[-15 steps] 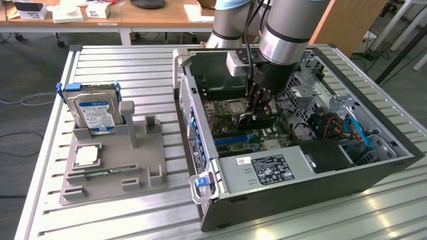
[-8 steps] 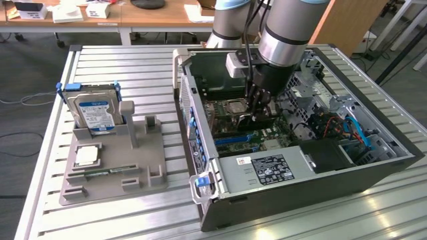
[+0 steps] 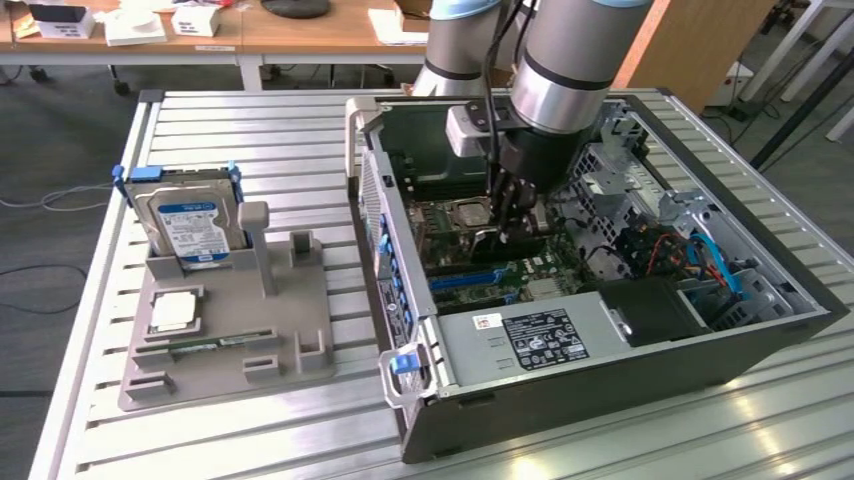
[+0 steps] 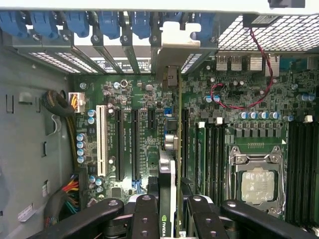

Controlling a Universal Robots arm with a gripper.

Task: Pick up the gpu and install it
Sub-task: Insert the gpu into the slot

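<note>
The gpu (image 4: 170,169) is held edge-on, clamped in the gripper (image 4: 168,211), low inside the computer case (image 3: 574,400) over the motherboard (image 4: 129,94), at three o'clock from the hard drive (image 3: 191,228) in the exterior view. If it is pressed down off the line of the slot (image 4: 185,139), the connector could be jammed or bent.

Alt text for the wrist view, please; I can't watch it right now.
The gripper is shut on the gpu, held edge-on over the green motherboard, its metal bracket toward the rear slot openings. Black expansion slots and a CPU socket flank it.
</note>
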